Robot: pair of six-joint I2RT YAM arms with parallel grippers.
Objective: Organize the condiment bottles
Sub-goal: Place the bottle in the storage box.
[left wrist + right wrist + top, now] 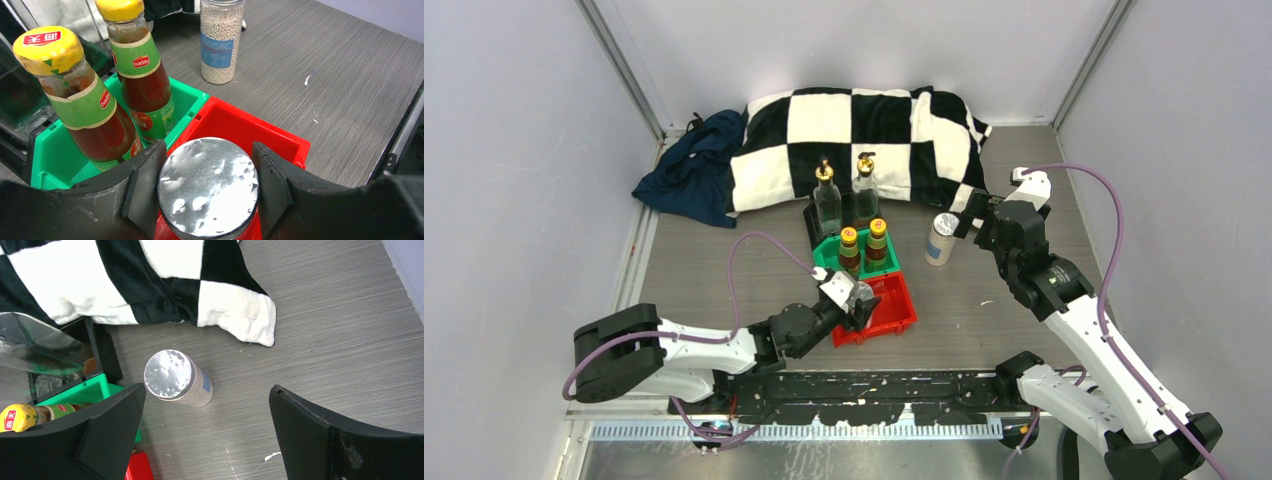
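Observation:
My left gripper (860, 303) is shut on a silver-lidded shaker jar (209, 187), with a pad on each side of the lid, and holds it in the red bin (902, 312). Two yellow-capped sauce bottles (850, 250) (877, 240) stand in the green bin (47, 165). Two tall glass bottles with gold pourers (827, 200) (865, 188) stand in the black bin behind it. A second shaker jar (941, 238) stands on the table right of the bins. My right gripper (207, 390) is open and empty, just above and beside that jar (172, 377).
A black-and-white checkered cloth (854, 130) lies at the back, with a dark blue cloth (689, 170) to its left. Grey walls close in both sides. Bare table shows right of the standing jar (325, 340).

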